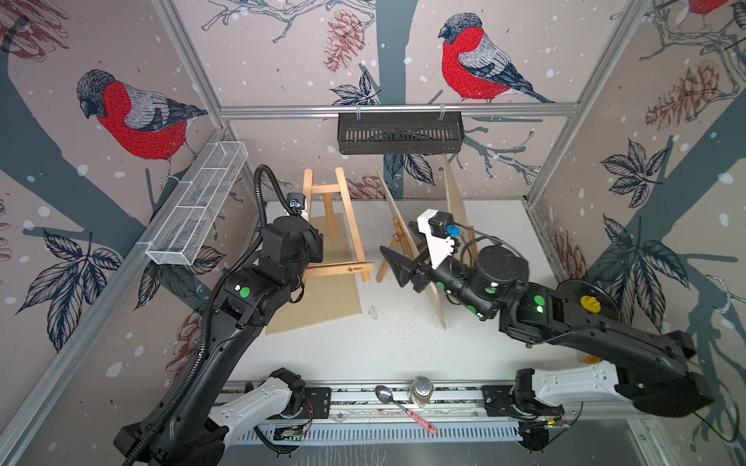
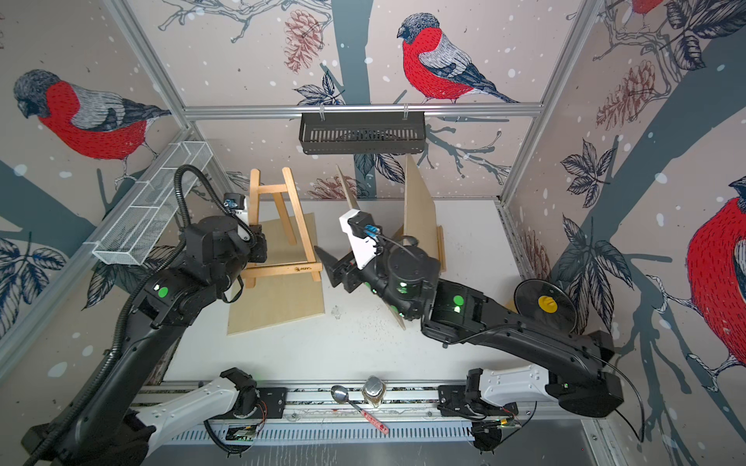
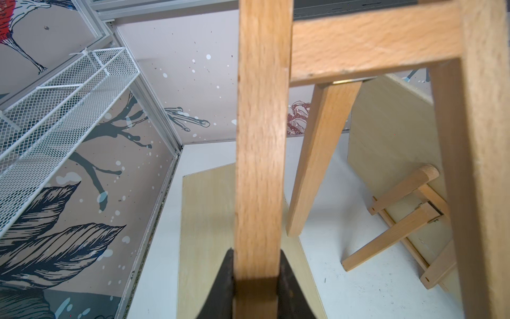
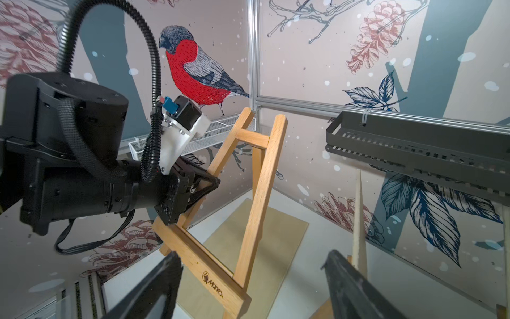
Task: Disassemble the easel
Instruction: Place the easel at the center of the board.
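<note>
Spoon [image 1: 393,401] is lying nearest. Left gripper [image 3: 256,252] is pinching the left upright of the easel [image 1: 342,269]; right gripper [image 4: 252,259] is hovering alongside, fingers spread, likely next closing on its ledge.

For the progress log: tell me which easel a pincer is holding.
The bare easel standing over the flat board: the left pincer is clamped on its side leg. The other easel, behind an upright board, is untouched; the right pincer hangs open.
</note>
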Tool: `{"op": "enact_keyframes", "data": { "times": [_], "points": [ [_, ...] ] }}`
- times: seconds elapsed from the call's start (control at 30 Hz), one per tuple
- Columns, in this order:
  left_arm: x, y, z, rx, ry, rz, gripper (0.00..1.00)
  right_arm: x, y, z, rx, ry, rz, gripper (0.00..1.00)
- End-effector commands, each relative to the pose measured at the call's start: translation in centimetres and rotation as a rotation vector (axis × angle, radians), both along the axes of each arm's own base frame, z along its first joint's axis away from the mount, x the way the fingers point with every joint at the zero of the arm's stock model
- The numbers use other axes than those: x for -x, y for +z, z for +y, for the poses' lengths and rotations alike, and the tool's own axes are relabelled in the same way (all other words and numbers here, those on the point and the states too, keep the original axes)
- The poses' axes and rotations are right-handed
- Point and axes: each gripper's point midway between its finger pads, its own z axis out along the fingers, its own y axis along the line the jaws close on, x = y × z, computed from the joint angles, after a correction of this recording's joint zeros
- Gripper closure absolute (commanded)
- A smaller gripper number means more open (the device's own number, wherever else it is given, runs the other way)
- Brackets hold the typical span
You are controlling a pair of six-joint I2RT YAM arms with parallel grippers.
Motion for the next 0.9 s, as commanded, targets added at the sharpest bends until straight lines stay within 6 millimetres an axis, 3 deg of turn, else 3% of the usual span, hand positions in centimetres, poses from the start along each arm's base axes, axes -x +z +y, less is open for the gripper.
{"op": "enact_keyframes", "data": {
  "times": [0.0, 0.2, 0.5, 0.7, 0.87],
  "points": [
    [-0.9, 2.0, -0.5, 0.058, 0.015, -0.089, 0.86, -1.8, -1.4, 0.5, 0.085, -0.167, 0.006, 0.16],
    [-1.0, 2.3, -0.9, 0.053, 0.005, -0.102, 0.86, -3.5, -2.6, 2.2, 0.128, -0.253, 0.032, 0.15],
    [-0.8, 2.3, -1.3, 0.061, -0.017, -0.106, 0.86, -6.2, -4.5, 3.9, 0.137, -0.219, 0.128, 0.14],
    [-0.9, 2.2, -1.5, 0.057, -0.026, -0.106, 0.86, -6.8, -5.8, 5.4, 0.161, -0.175, 0.160, 0.14],
    [-1.1, 2.1, -1.9, 0.061, -0.042, -0.104, 0.86, -7.8, -6.8, 5.5, 0.189, -0.203, 0.176, 0.14]
  ]
}}
